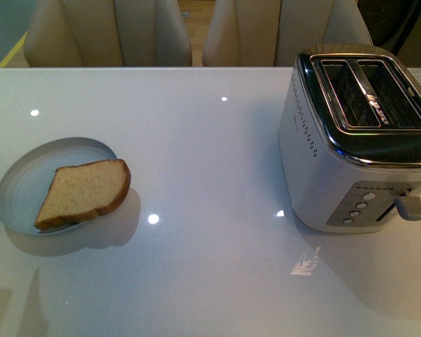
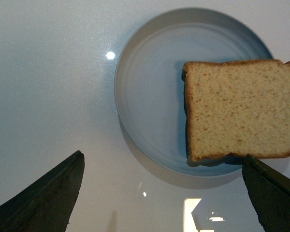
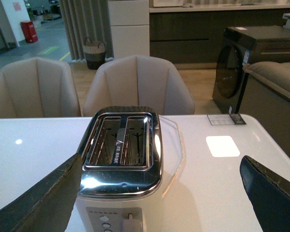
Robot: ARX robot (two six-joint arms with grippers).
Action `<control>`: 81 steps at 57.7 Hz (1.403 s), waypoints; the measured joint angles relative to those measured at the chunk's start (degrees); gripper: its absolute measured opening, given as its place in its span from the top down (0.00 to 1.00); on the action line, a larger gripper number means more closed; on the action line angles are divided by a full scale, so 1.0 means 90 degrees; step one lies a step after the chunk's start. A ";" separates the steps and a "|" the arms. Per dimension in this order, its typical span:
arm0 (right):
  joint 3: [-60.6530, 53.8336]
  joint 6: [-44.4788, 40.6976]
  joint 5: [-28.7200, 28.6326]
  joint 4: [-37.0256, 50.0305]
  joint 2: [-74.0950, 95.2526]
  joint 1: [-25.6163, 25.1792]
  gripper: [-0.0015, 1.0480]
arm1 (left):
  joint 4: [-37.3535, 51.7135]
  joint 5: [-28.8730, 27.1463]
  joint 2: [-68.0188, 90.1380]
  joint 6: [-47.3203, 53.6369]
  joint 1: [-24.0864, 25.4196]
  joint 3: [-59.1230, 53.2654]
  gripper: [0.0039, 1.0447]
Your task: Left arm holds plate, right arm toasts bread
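The white table (image 1: 210,126) is wide open through its middle. A broad bare stretch lies between what sits by the left edge and what stands near the right edge, and the strip along the near edge gives room too. Two pale chairs (image 1: 105,31) stand behind the far edge.

By the left edge rests the plate (image 1: 24,186). In it lies the bread (image 1: 84,193), its rounded end overhanging the rim on the side toward the toaster (image 1: 358,140). The toaster stands well apart from it, near the right edge. Its two top slots (image 3: 121,140) show only their wire guides, and its lever (image 1: 410,207) juts from the near face.

My left claw (image 2: 162,157) hangs over the plate, spread wide and gripping nothing. A dark sliver at the front view's left margin is perhaps part of it. My right claw (image 3: 162,158) hovers on the near side of the toaster, facing the chairs, equally wide apart and with nothing in it.
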 joint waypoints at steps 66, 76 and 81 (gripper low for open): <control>0.0000 0.0000 0.0000 0.0000 0.0000 0.0000 0.09 | 0.0585 -0.0138 0.2832 0.0211 -0.0044 0.1659 0.12; 0.0000 -0.0002 0.0000 0.0000 0.0000 0.0000 0.09 | 0.0364 -0.0134 0.2844 0.0236 -0.0053 0.1717 0.42; 0.0000 0.0000 0.0000 0.0000 0.0000 0.0000 0.09 | 0.0306 -0.0107 0.2844 0.0250 -0.0044 0.1722 0.56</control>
